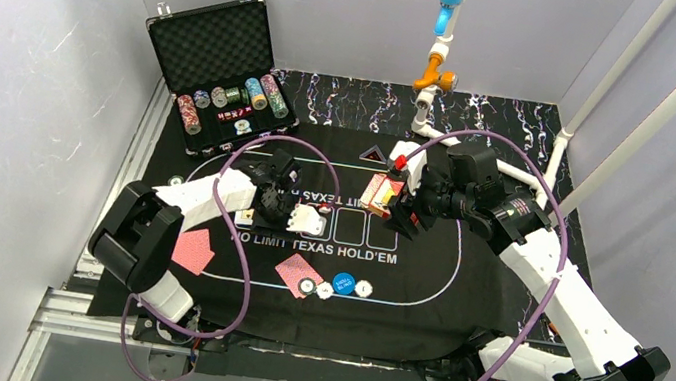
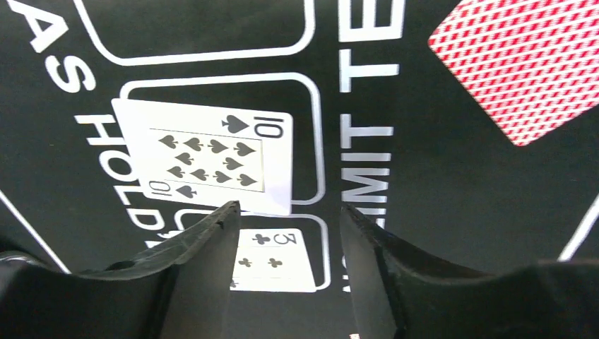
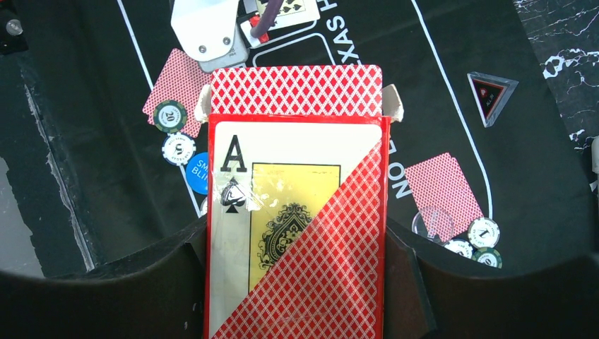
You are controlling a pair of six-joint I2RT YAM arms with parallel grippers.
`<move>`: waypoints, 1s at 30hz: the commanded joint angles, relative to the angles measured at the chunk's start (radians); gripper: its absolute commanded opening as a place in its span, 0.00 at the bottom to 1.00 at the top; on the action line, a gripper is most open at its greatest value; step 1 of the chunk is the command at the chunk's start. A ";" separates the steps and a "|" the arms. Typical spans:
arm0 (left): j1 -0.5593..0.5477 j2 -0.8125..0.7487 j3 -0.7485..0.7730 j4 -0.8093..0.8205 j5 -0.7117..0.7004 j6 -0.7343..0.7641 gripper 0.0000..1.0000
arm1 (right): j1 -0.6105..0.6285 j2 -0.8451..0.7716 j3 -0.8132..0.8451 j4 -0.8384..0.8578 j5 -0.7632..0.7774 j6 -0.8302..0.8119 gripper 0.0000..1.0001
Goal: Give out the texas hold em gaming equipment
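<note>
Left gripper (image 2: 288,212): your jaws stand released, with a clear gap between the two black fingers (image 2: 205,275) and nothing in it. They hang low over the black mat (image 2: 438,212).

- Just past the tips, a ten of spades (image 2: 208,155) lies face up and slightly askew.
- Under the gap itself, a three of clubs (image 2: 272,258) lies face up. It is close to the ten, but you cannot tell whether the two touch.
- Well off to one side, a red-backed card (image 2: 523,63) lies face down.

Right gripper (image 3: 297,282): your jaws are clenched on the deck box (image 3: 304,176), one finger pressed against each long side.

- The box faces the wrist camera, showing an ace of spades and a red diamond pattern. Its top flap is raised.
- The top view shows it held above the mat, at the right end of the printed card row.

On the mat below the box, in the right wrist view:

- On one side, a face-down card (image 3: 176,92) lies with a green-rimmed chip (image 3: 169,116) on its edge. A white chip (image 3: 179,148) and a blue button (image 3: 199,173) sit just beside them.
- On the other side, a second face-down card (image 3: 443,187) has three small chips (image 3: 484,232) clustered at its near corner.

At the far left corner, a foam-lined case (image 1: 219,46) stands with its lid up and rows of racked chips (image 1: 227,96) inside.
</note>
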 commanded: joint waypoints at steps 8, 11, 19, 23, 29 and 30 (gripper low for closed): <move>0.035 -0.071 0.232 -0.282 0.230 -0.271 0.64 | -0.006 -0.017 0.029 0.042 -0.027 -0.003 0.01; 0.062 -0.076 0.381 -0.327 0.338 -0.481 0.65 | -0.006 -0.021 0.024 0.047 -0.029 -0.004 0.01; 0.063 -0.023 0.642 -0.304 0.724 -1.085 0.78 | -0.005 -0.030 0.010 0.066 -0.062 -0.026 0.01; 0.063 0.008 0.635 -0.158 0.906 -1.385 0.85 | -0.001 -0.033 0.009 0.072 -0.073 -0.039 0.01; 0.031 0.019 0.585 -0.037 0.931 -1.553 0.85 | 0.009 -0.034 0.011 0.081 -0.075 -0.045 0.01; 0.024 0.026 0.583 -0.029 0.931 -1.564 0.84 | 0.010 -0.032 0.011 0.085 -0.077 -0.045 0.01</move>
